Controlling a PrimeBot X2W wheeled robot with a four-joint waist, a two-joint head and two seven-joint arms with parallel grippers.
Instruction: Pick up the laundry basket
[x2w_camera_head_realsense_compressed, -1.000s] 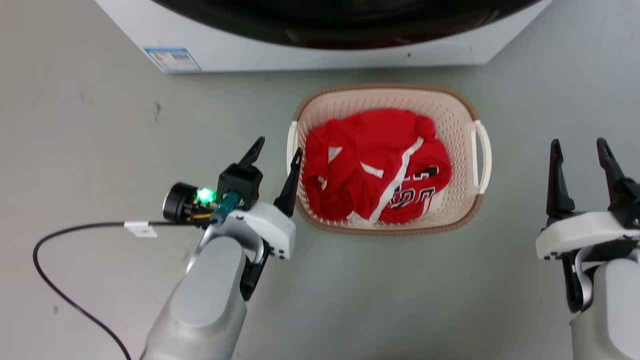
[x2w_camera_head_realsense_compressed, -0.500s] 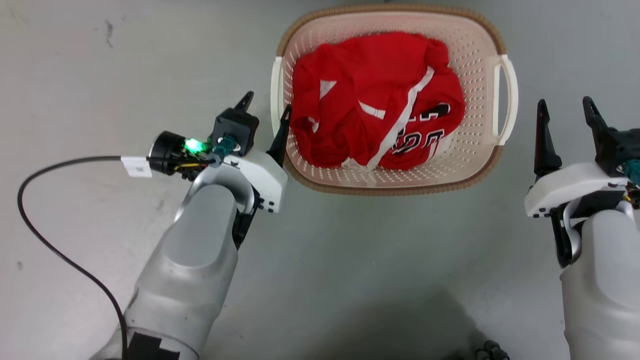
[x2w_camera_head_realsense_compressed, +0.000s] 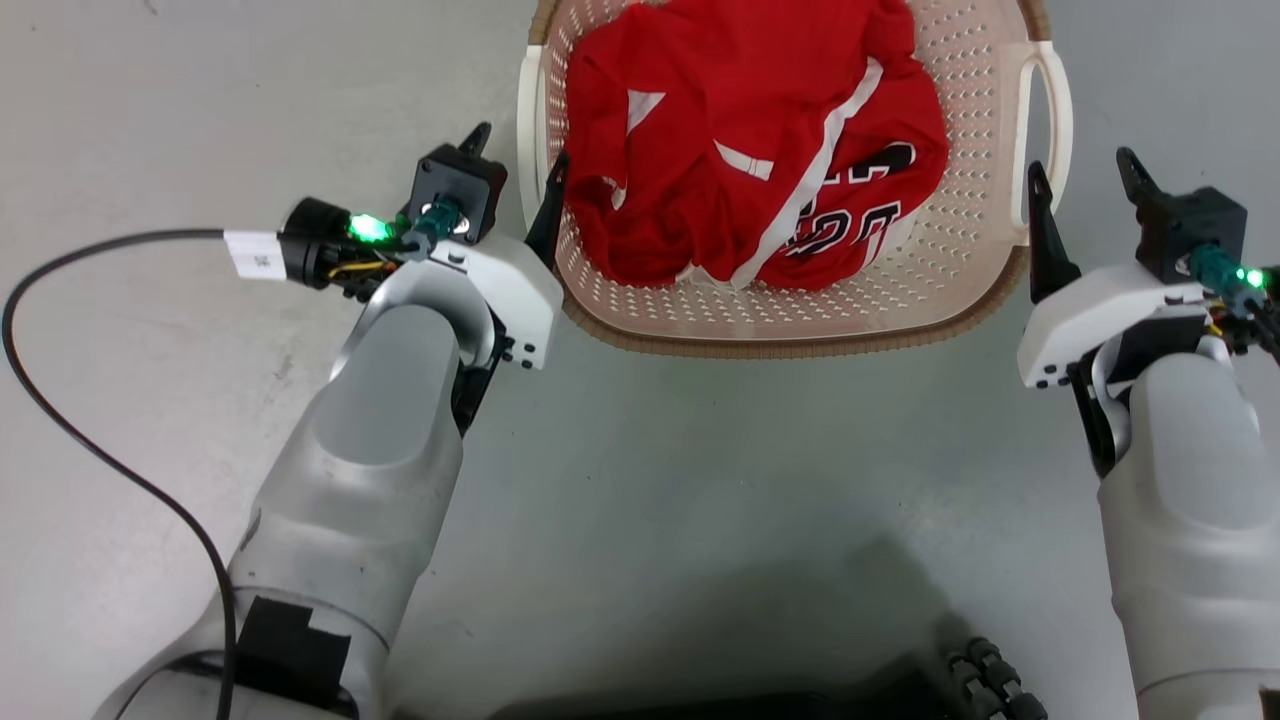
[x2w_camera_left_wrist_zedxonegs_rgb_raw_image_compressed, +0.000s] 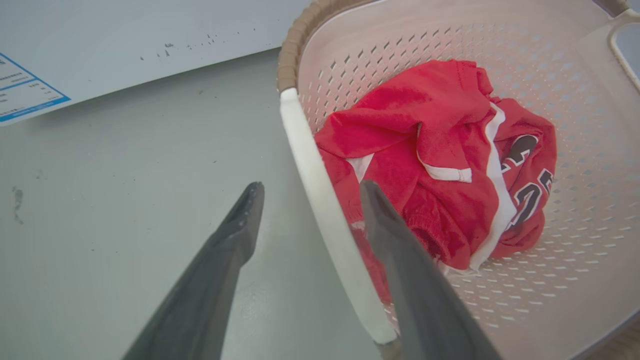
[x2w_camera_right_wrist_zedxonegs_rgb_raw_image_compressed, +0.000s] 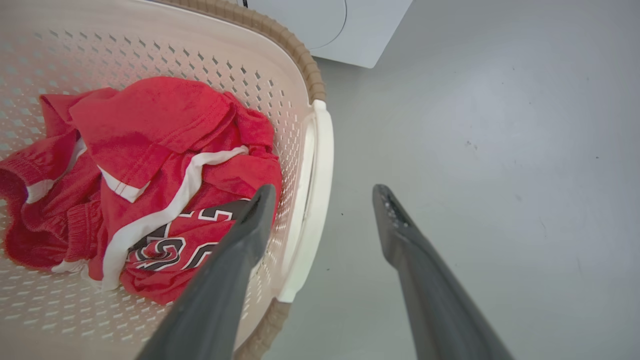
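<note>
The laundry basket (x2w_camera_head_realsense_compressed: 900, 290), cream perforated plastic with a brown woven rim, sits on the grey floor with a red jersey (x2w_camera_head_realsense_compressed: 750, 150) inside. My left gripper (x2w_camera_head_realsense_compressed: 520, 145) is open and straddles the basket's white left handle (x2w_camera_left_wrist_zedxonegs_rgb_raw_image_compressed: 310, 165), with one finger outside and one inside the tub. The left gripper (x2w_camera_left_wrist_zedxonegs_rgb_raw_image_compressed: 311, 186) has the handle bar running between its fingers. My right gripper (x2w_camera_head_realsense_compressed: 1080, 162) is open at the near end of the right handle (x2w_camera_head_realsense_compressed: 1050, 110). In the right wrist view the right gripper (x2w_camera_right_wrist_zedxonegs_rgb_raw_image_compressed: 324, 189) has its inner finger over the tub and its outer finger over the floor, with the right handle (x2w_camera_right_wrist_zedxonegs_rgb_raw_image_compressed: 320, 150) between them.
The white washing machine (x2w_camera_left_wrist_zedxonegs_rgb_raw_image_compressed: 100, 40) stands just beyond the basket, and one corner of the washing machine (x2w_camera_right_wrist_zedxonegs_rgb_raw_image_compressed: 340, 25) is in the right wrist view. A black cable (x2w_camera_head_realsense_compressed: 60, 400) loops over the floor by my left arm. The robot's dark base (x2w_camera_head_realsense_compressed: 900, 690) lies at the bottom edge.
The head camera has tilted down, so the basket sits higher in view and the washer has left it. My right gripper has come down to straddle the right handle.
</note>
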